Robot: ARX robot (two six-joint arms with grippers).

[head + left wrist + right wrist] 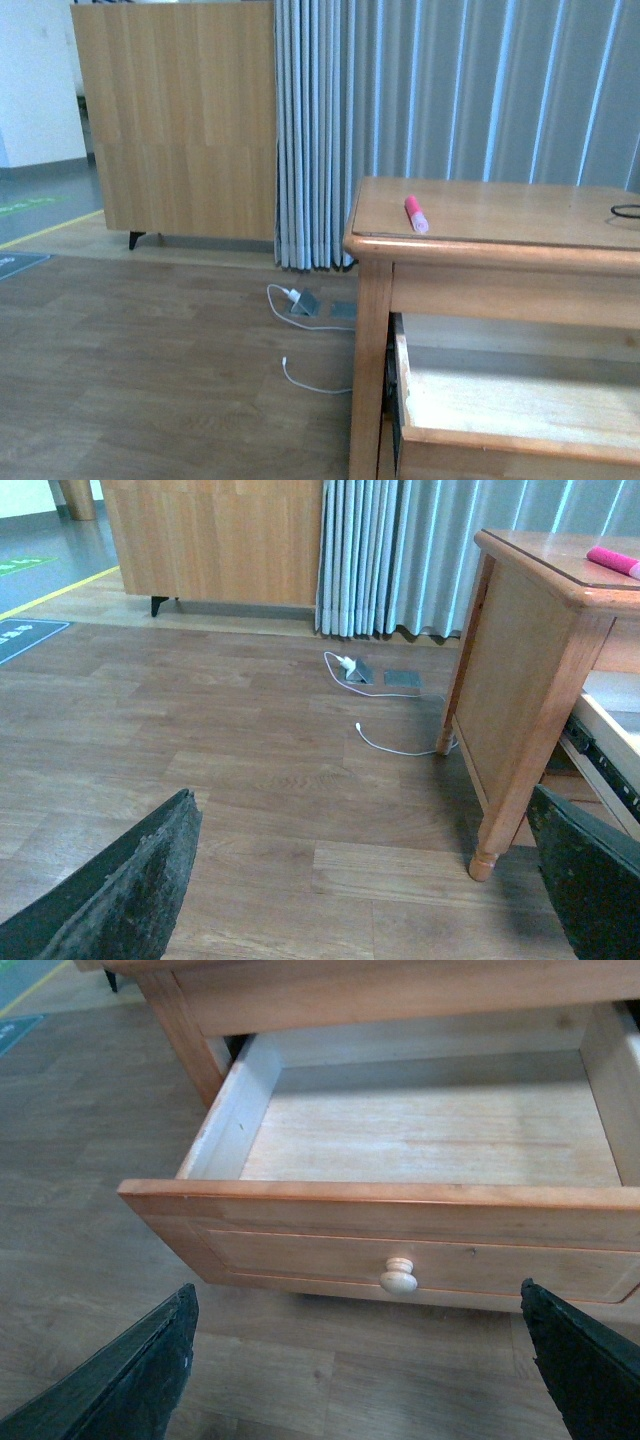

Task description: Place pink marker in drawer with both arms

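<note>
Drawer [400, 1250]: sitting open, empty;
Pink marker [416, 214]: lying on surface [510, 215], waiting;
Left pincer [362, 805], right pincer [357, 1290]: gaping apart, holding nothing

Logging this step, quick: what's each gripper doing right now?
Left gripper: open, holding nothing.
Right gripper: open, holding nothing, facing the open drawer.
</note>
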